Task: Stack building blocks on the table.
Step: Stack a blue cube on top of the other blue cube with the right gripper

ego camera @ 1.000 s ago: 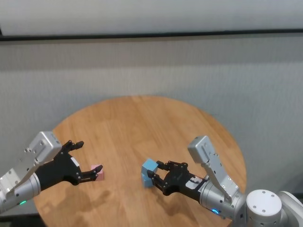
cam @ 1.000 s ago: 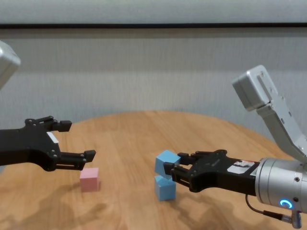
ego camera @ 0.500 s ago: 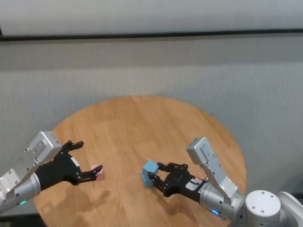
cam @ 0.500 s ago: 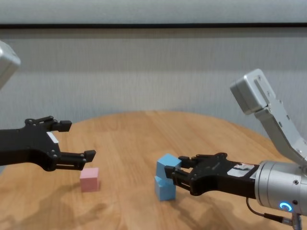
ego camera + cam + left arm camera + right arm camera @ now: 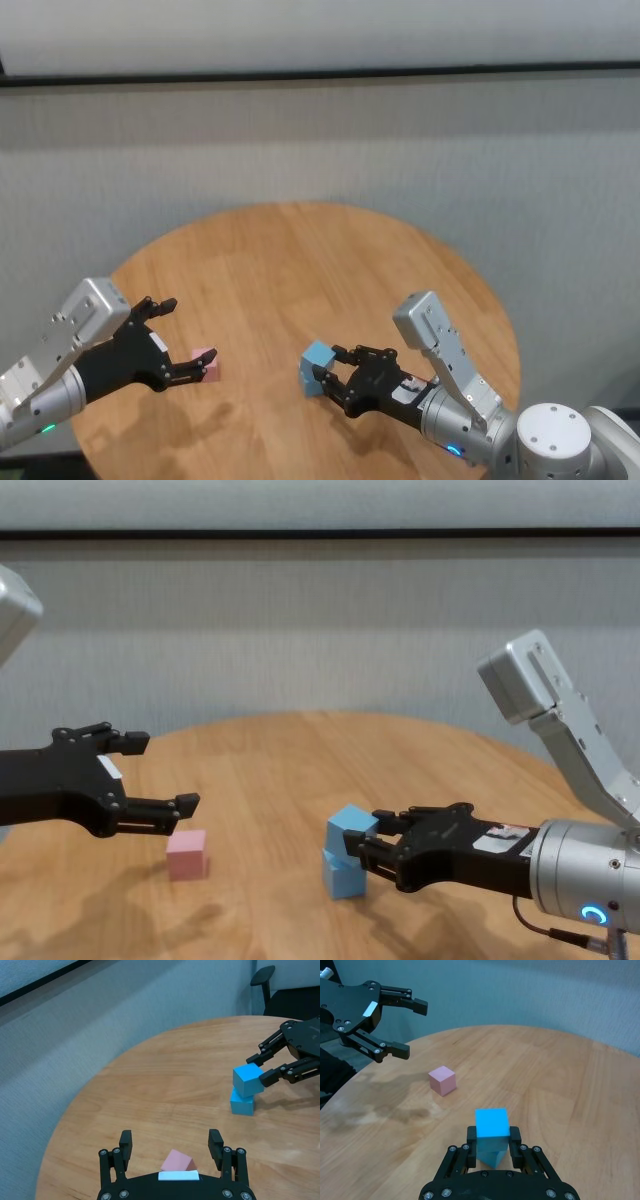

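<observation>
My right gripper (image 5: pixel 327 370) is shut on a light blue cube (image 5: pixel 318 356), which sits tilted on top of a second light blue cube (image 5: pixel 343 874) near the front middle of the round wooden table (image 5: pixel 300 255). In the right wrist view the held cube (image 5: pixel 492 1122) sits between the fingers, with the lower cube mostly hidden beneath it. A pale pink cube (image 5: pixel 207 364) lies on the table to the left. My left gripper (image 5: pixel 187 331) is open and empty, hovering just above and beside the pink cube (image 5: pixel 177 1161).
The table's far half is bare wood (image 5: pixel 300 750). A grey wall stands behind the table. A dark office chair (image 5: pixel 262 980) shows beyond the table's edge in the left wrist view.
My right gripper has lowered the upper blue cube down onto the lower blue cube. The left gripper and the pink cube have not moved.
</observation>
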Motion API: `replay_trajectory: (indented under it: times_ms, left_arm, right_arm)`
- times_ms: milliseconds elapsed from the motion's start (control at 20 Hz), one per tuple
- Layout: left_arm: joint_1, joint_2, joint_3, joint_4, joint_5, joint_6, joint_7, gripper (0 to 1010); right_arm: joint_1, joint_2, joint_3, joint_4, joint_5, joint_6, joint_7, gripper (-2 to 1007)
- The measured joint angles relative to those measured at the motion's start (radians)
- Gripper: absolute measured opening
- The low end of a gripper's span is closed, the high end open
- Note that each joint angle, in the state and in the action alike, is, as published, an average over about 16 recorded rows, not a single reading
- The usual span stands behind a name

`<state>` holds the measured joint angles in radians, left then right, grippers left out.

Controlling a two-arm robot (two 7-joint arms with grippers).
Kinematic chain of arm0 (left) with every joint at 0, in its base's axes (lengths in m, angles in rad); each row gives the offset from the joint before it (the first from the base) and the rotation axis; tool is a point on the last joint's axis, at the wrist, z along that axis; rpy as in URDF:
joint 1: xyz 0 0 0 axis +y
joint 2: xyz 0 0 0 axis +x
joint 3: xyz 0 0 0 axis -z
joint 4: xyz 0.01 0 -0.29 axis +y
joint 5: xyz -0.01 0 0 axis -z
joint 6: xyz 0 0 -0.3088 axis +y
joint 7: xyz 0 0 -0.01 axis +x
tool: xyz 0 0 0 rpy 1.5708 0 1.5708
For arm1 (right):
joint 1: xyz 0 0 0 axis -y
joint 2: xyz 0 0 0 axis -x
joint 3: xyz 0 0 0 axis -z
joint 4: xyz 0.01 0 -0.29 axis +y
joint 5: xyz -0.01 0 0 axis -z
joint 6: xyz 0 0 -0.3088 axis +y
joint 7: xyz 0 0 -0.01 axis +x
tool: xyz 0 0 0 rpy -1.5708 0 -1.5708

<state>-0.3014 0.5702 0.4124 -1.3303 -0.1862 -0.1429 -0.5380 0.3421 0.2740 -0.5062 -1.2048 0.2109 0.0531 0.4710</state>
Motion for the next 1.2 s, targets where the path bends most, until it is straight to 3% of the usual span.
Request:
replay_trajectory:
  times_ms: [1200]
  left_arm:
    - [0.000, 0.000, 0.000, 0.000, 0.000, 0.000, 0.000, 1000]
  right_arm:
    - [0.001, -0.007, -0.004, 0.007, -0.011, 0.000, -0.003, 363]
